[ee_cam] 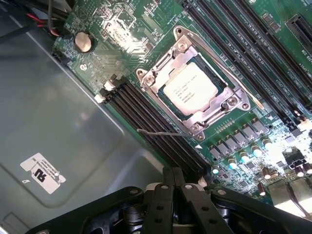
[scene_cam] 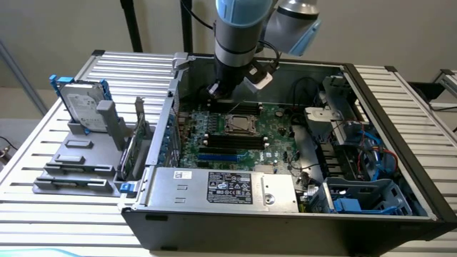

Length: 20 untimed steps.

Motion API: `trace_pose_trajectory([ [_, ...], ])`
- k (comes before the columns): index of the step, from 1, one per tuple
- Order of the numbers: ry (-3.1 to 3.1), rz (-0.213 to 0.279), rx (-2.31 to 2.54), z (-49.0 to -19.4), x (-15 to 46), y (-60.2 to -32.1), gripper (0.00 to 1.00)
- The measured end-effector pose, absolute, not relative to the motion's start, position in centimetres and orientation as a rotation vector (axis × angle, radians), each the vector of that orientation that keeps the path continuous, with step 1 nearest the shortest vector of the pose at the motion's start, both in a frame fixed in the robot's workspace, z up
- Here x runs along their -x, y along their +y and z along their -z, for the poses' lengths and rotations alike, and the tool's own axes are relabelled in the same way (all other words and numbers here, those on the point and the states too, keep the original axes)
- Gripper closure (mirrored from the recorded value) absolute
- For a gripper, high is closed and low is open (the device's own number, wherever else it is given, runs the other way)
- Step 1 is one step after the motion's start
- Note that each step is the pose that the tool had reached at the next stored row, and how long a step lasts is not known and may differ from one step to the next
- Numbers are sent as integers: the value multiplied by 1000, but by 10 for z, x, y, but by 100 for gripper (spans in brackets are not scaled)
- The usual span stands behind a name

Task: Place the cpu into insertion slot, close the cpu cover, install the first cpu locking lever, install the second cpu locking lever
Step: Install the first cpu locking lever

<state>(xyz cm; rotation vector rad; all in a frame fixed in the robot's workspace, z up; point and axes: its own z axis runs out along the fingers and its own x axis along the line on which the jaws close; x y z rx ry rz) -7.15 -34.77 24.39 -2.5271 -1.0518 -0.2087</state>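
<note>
Gripper (ee_cam: 173,171): fingers pressed together, holding nothing, near memory slots (ee_cam: 146,114) | cpu (ee_cam: 191,89): seated in insertion slot (ee_cam: 168,104), mid-board | cpu cover (ee_cam: 155,82): down | first lever (ee_cam: 222,66): still raised | second lever (ee_cam: 165,132): seemingly loose

You'll see the cpu (ee_cam: 192,89), pale and square, seated flat in the slot (ee_cam: 220,78). The silvery cover (ee_cam: 213,115) is shut over its edges. One lever (ee_cam: 229,75) is still raised; the other lever (ee_cam: 165,132) sticks out, unlatched.
</note>
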Motion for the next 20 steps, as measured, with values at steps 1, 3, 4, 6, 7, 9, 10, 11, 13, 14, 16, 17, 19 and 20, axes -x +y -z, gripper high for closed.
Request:
trace_pose_trajectory([
  [1, -1052, 209, 2528, -243, 72, -348, 89],
  [3, -1053, 207, 2531, -239, 72, -348, 89],
  [4, -1054, 207, 2532, -238, 72, -348, 89],
  [6, -1055, 205, 2535, -234, 72, -348, 89],
  [7, -1055, 205, 2536, -232, 72, -348, 89],
  [9, -1056, 204, 2538, -229, 72, -348, 89],
  [10, -1057, 204, 2539, -227, 72, -348, 89],
  [11, -1057, 203, 2540, -225, 72, -348, 89],
  [13, -1059, 201, 2544, -221, 72, -348, 89],
  [14, -1060, 200, 2546, -220, 72, -348, 89],
  [16, -1062, 198, 2552, -217, 72, -348, 89],
  [17, -1064, 198, 2555, -216, 72, -348, 89],
  [19, -1067, 196, 2562, -214, 72, -348, 89],
  [20, -1069, 196, 2565, -213, 72, -348, 89],
])
